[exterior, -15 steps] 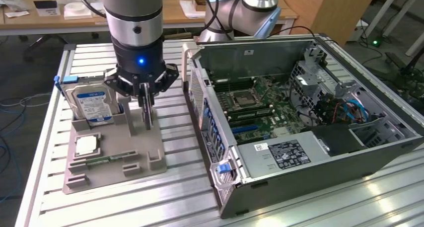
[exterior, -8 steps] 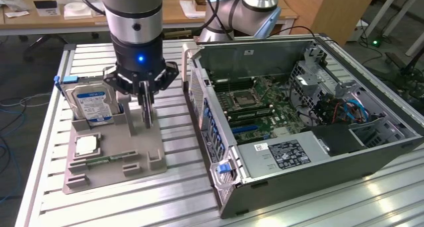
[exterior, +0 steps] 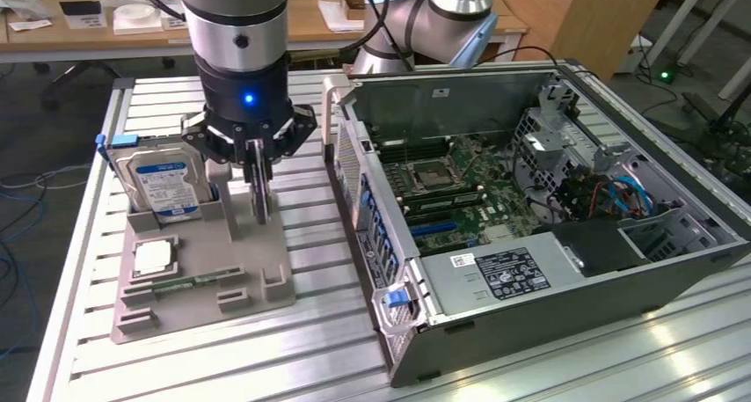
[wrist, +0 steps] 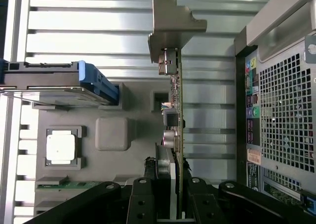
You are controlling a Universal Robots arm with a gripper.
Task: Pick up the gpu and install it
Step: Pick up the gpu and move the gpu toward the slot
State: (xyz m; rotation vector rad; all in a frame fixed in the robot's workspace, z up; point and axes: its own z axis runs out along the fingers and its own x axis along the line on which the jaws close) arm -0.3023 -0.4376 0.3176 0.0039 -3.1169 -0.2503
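The gpu (exterior: 260, 201) stands on edge between the fingers of my gripper (exterior: 258, 169), which hangs straight down over the grey parts holder (exterior: 252, 261). In the wrist view the gpu (wrist: 179, 110) shows edge-on: a thin green board with a silver metal bracket at its far end. The gripper (wrist: 170, 209) is shut on it, a black finger (wrist: 143, 202) pressing each side. Whether the card's lower edge is clear of the holder I cannot tell. The open computer case (exterior: 388, 270) lies to the exterior view's right, its motherboard (exterior: 458, 191) exposed.
On the holder (wrist: 113, 135) stand a silver hard drive (exterior: 162, 186) (wrist: 54, 81) with a blue-white label, a square processor (exterior: 153, 259) (wrist: 60, 147) and a green memory stick (exterior: 182, 286) (wrist: 64, 185). The case's perforated rear wall (wrist: 281, 95) is close beside the card. All rests on a slatted aluminium table (exterior: 305, 349).
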